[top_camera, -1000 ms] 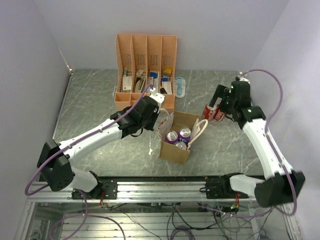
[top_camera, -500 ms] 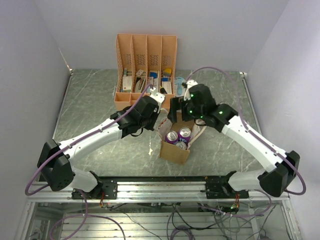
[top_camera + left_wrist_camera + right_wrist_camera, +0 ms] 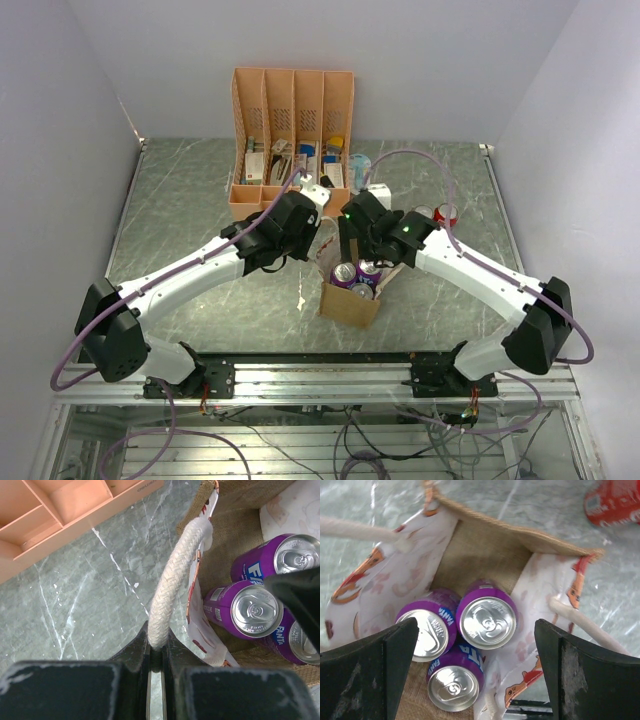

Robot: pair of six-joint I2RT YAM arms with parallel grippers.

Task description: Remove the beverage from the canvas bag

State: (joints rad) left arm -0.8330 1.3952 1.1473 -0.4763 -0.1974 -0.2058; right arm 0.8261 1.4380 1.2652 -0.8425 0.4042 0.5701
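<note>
The canvas bag stands open at the table's middle, with three purple beverage cans upright inside. My left gripper is shut on the bag's white rope handle, holding it out to the left of the bag. My right gripper hangs open right above the bag's mouth. Its fingers stand wide on either side of the cans and touch none of them. The nearest purple can lies between them from above. In the top view the right gripper covers the bag's far rim.
A salmon-pink slotted organizer with small items stands behind the bag. Two red cans are to the right of the bag, one showing in the right wrist view. A small white box and a blue item are near the organizer.
My right arm has swung left from the red cans at the right side to a spot above the bag, jaws still open. The left arm and the bag have not moved.
</note>
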